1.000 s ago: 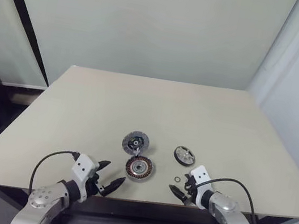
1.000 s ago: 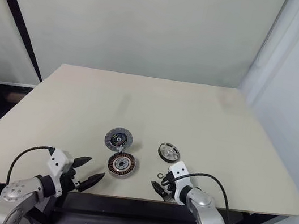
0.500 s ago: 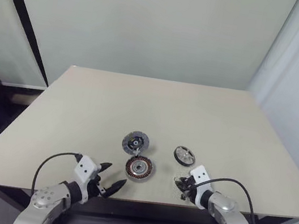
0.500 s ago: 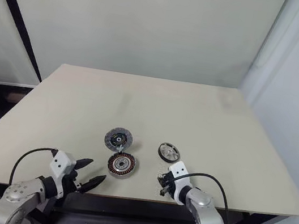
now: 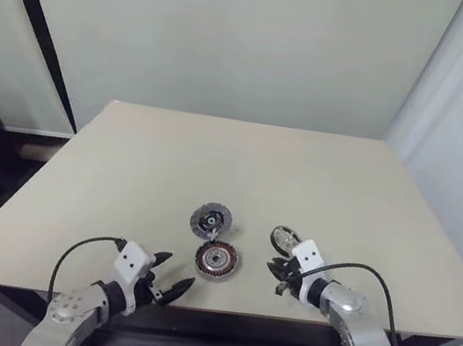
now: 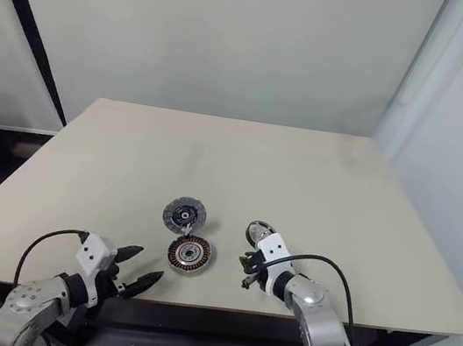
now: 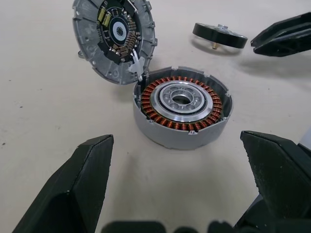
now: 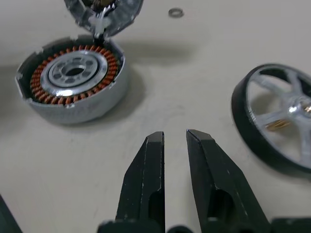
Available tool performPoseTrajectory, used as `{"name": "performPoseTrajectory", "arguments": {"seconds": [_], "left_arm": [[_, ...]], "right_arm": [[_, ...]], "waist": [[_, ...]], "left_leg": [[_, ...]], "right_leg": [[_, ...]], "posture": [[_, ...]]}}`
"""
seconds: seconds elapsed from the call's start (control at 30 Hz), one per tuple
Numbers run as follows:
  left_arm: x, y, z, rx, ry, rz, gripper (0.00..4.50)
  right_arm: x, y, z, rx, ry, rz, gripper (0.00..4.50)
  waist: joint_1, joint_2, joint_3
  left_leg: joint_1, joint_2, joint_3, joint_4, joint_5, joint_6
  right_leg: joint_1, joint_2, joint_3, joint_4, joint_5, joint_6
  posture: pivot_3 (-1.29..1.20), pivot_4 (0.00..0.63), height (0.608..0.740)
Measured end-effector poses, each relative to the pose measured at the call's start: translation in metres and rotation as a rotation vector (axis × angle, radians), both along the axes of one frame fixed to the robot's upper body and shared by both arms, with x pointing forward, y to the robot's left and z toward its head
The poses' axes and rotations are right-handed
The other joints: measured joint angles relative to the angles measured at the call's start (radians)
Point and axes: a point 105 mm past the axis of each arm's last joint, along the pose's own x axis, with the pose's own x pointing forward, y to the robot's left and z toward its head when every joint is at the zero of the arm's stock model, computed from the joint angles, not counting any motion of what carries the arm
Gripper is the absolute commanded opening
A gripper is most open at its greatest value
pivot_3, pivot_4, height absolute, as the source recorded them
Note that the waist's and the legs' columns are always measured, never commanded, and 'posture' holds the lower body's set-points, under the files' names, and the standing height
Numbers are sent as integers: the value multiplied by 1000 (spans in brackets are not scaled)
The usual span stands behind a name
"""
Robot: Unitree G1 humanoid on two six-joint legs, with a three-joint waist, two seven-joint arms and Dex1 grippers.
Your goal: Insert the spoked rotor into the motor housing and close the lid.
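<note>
The motor housing (image 5: 217, 259), ringed with copper windings, lies open on the table. The dark grey lid (image 5: 210, 219) leans tilted against its far rim. To its right lies the spoked rotor (image 5: 285, 238), a silver wheel in a dark rim (image 8: 279, 121). My right gripper (image 5: 278, 279) hovers just in front of the rotor. Its fingers (image 8: 146, 170) are shut to a narrow slit with nothing seen between them. My left gripper (image 5: 172, 271) is open at the table's front edge, facing the housing (image 7: 182, 104).
A tiny ring (image 8: 176, 13) lies on the tan table (image 5: 216, 161) beyond the housing and rotor. The table's front edge runs just under both grippers. A pale wall stands close on the right.
My right gripper went from open to shut, then lifted and moved forward and left, closer to the rotor. The left arm and the three parts stayed put.
</note>
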Motion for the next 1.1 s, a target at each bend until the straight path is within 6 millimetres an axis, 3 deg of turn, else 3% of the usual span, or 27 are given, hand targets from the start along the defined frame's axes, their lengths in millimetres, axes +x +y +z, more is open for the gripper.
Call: {"name": "performPoseTrajectory", "arguments": {"seconds": [0.03,0.1,0.4,0.43,1.1], "left_arm": [[0,0,0,0,-2,0,4500],[0,0,1,0,-5,0,4500],[2,1,2,1,-18,5,4500],[3,1,3,1,-19,6,4500],[16,1,7,-7,-51,22,4500]], "right_arm": [[0,1,0,1,-1,-1,796],[0,0,0,-1,-2,-4,1324],[1,-1,0,-3,-9,-15,4360],[1,-1,-1,-3,-8,-16,4479],[3,-2,0,-4,-24,-51,4479]], "waist": [[0,0,0],[0,0,0],[0,0,0],[0,0,0],[0,0,-1]], "left_leg": [[0,0,0,0,0,0],[-1,0,0,0,0,0],[-8,-3,0,2,1,1],[-8,-3,0,2,1,1],[-8,-3,0,3,1,1]], "right_leg": [[0,0,0,0,0,0],[-1,0,0,0,0,0],[-6,3,0,1,0,0],[-6,3,0,1,0,0],[-5,6,1,2,0,0]], "posture": [[0,0,740],[0,0,740],[0,0,740],[0,0,740],[0,0,740]]}}
